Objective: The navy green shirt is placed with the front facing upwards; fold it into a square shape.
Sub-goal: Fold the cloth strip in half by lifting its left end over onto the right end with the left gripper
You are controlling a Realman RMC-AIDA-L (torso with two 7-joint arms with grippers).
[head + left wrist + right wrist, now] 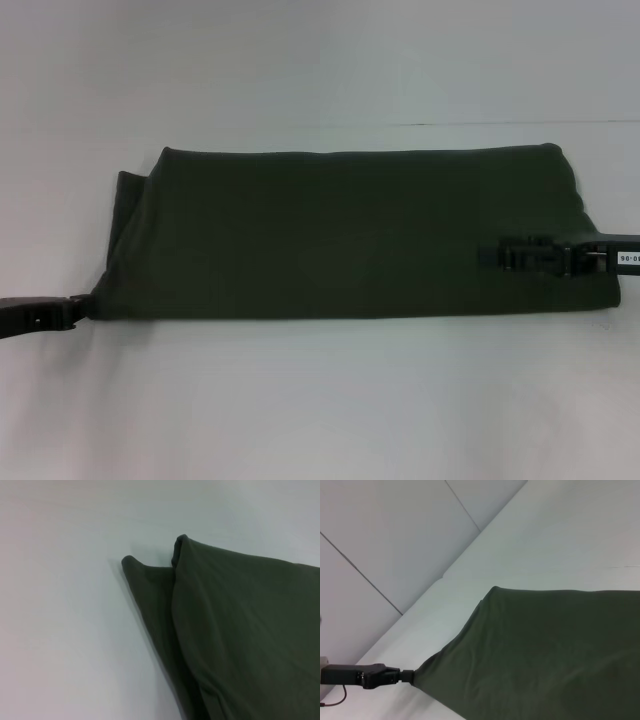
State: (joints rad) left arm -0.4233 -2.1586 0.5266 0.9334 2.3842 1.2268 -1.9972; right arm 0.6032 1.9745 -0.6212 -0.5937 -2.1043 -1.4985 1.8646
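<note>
The navy green shirt (340, 235) lies on the white table as a long dark olive band, folded lengthwise, with no lettering or label showing. My left gripper (80, 305) is at the band's near left corner and is shut on the cloth there. In the right wrist view the left gripper (405, 676) shows with the shirt (555, 655) drawn to a point at its tip. My right gripper (490, 255) reaches in from the right, low over the band's right part. The left wrist view shows the layered left end of the shirt (240, 640).
The white table (320, 400) stretches around the shirt on all sides. A pale panelled wall (395, 540) rises beyond the table's far edge. A thin seam line (520, 123) runs behind the shirt at the back right.
</note>
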